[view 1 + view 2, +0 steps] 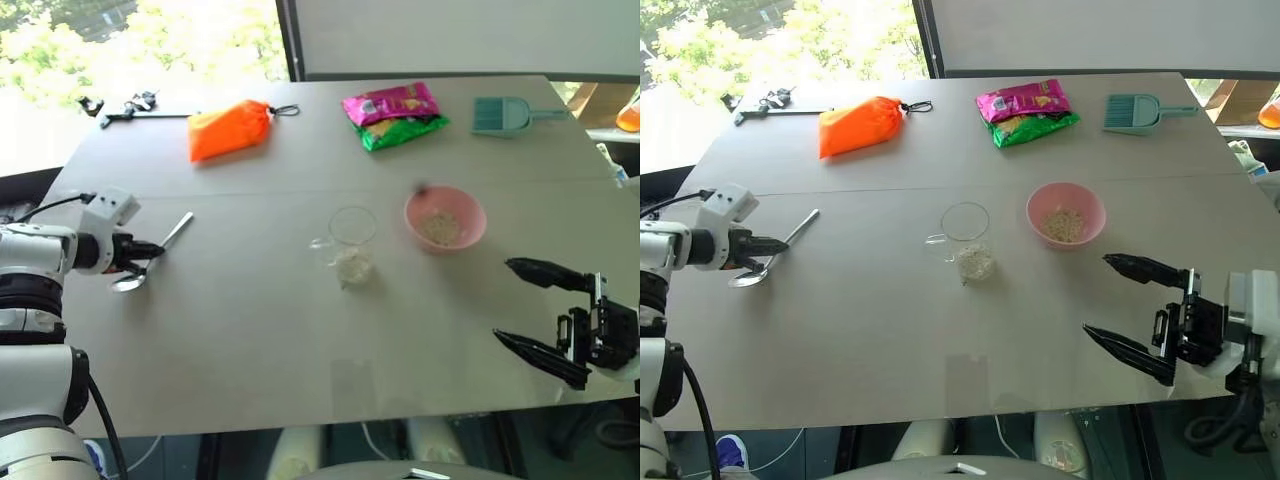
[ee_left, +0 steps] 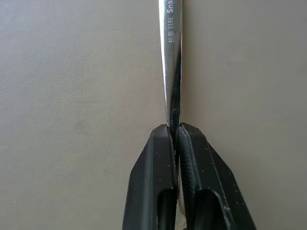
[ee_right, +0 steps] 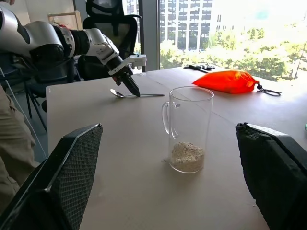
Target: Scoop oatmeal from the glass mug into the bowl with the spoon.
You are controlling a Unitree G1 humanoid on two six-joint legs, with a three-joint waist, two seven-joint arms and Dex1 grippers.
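Now the left pincer (image 1: 150,250) is clamped on the spoon (image 1: 160,250), low on its handle, the spoon lying on the table (image 1: 250,330). At about three o'clock from it stands the glass mug (image 1: 350,245) holding oatmeal (image 1: 352,268); the pink bowl (image 1: 445,218) sits just beyond, at the mug's two o'clock. Nearer, the right pincer (image 1: 525,305) hangs with fingers wide apart.

spoon (image 2: 171,62) handle cut off by top edge, lower part hidden between left gripper (image 2: 175,132) fingers
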